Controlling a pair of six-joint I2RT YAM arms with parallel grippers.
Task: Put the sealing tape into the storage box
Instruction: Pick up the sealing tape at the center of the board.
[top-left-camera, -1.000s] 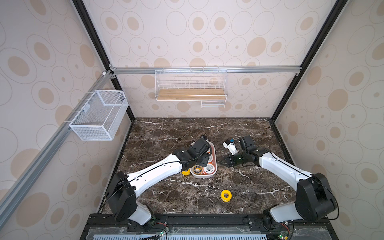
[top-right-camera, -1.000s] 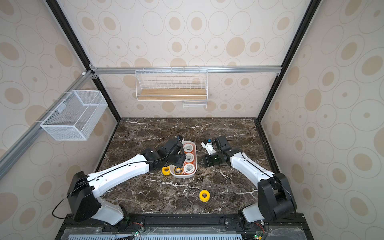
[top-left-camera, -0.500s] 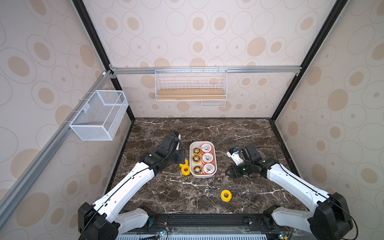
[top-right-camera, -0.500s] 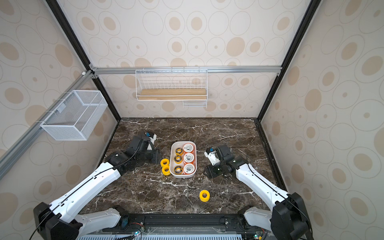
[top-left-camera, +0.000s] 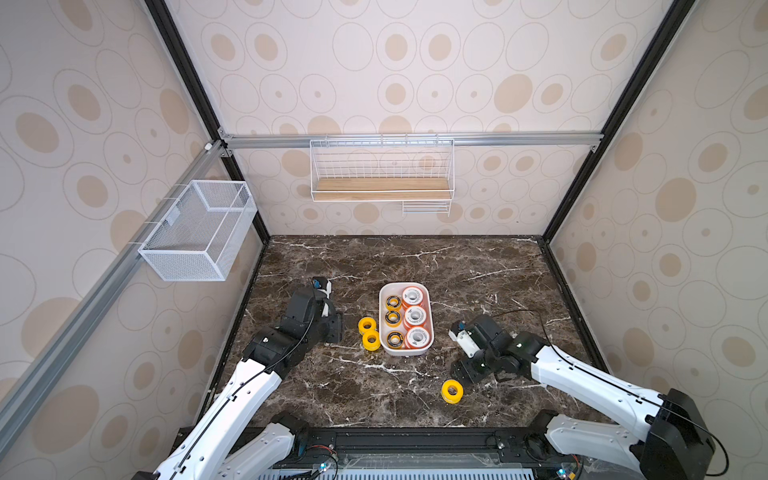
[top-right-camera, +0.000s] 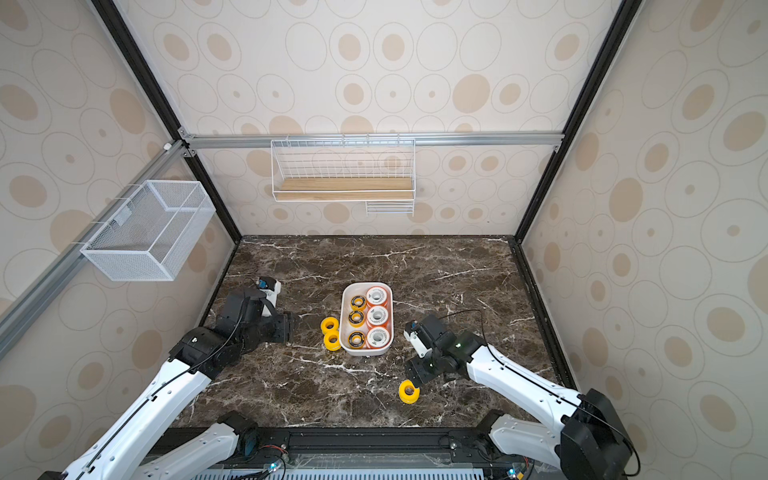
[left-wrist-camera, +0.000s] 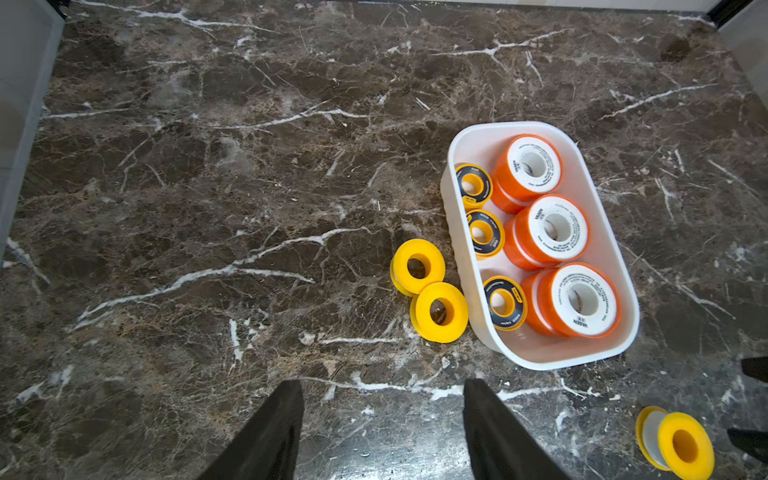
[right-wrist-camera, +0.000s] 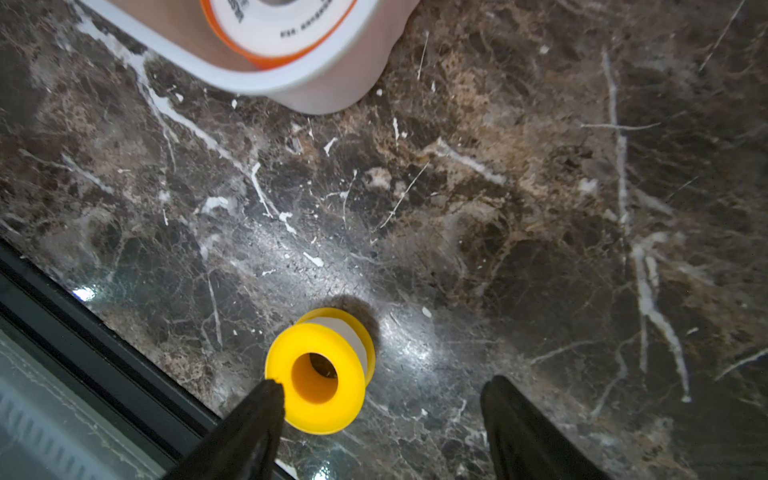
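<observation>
The storage box (top-left-camera: 405, 352), a shallow white tub, sits mid-table in both top views. Inside lie three white-faced, orange-rimmed spools of sealing tape (top-left-camera: 414, 316) in one row and three black-ringed yellow ones (top-left-camera: 392, 317) in the other. Two plain yellow spools (top-left-camera: 369, 332) lie against its left wall. A third yellow spool (top-left-camera: 452, 390) lies near the front edge. My left gripper (left-wrist-camera: 380, 384) is open and empty, left of the two spools. My right gripper (right-wrist-camera: 382, 382) is open just above the front spool (right-wrist-camera: 320, 370), which sits beside one finger (right-wrist-camera: 266, 403).
A white wire-mesh basket (top-left-camera: 199, 228) hangs on the left wall. A wire shelf with a wooden base (top-left-camera: 381, 189) hangs on the back wall. The table's black front edge (right-wrist-camera: 104, 332) runs close by the front spool.
Both arms have drawn away from the box. The left went back to the left; the right came forward to the front spool. Both sets of jaws have widened.
</observation>
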